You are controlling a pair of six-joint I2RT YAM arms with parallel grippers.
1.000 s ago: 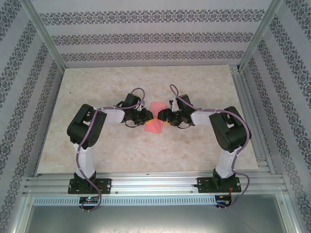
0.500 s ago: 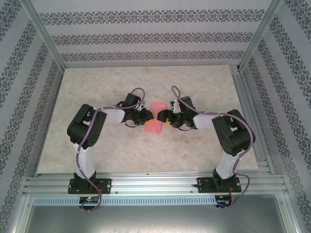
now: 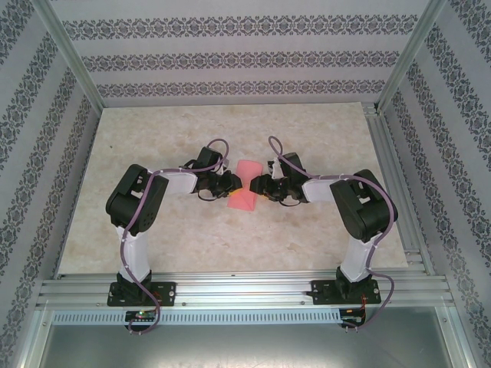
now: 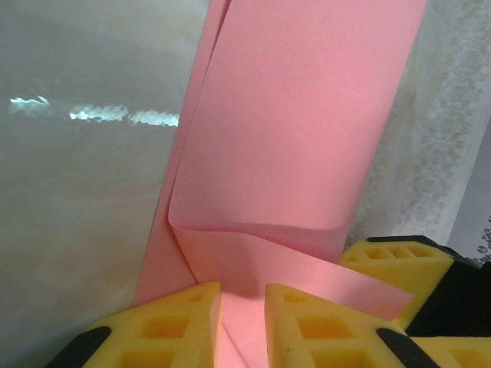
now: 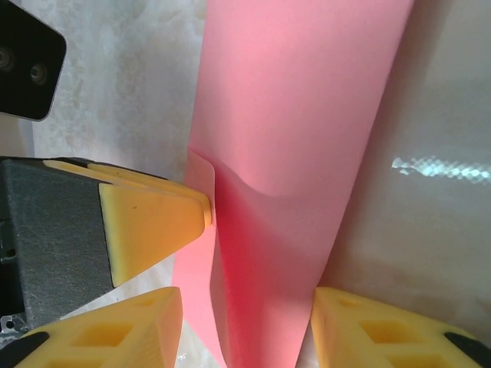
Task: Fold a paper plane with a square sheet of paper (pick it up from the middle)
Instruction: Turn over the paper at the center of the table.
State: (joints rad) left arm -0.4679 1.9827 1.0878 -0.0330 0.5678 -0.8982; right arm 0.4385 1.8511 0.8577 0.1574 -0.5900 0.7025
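Top external: the folded pink paper sheet (image 3: 244, 201) is seen lying mid-desk (image 3: 153, 146), between the two arms. The left gripper (image 3: 234, 185) is partly open at the sheet's edge. The right gripper (image 3: 256, 186) is spread apart, fingers straddling the strip's width; contact with the sheet cannot be told.

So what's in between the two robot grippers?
The folded pink-red sheet of paper lies between the left gripper and the right gripper. The top camera shows it best.
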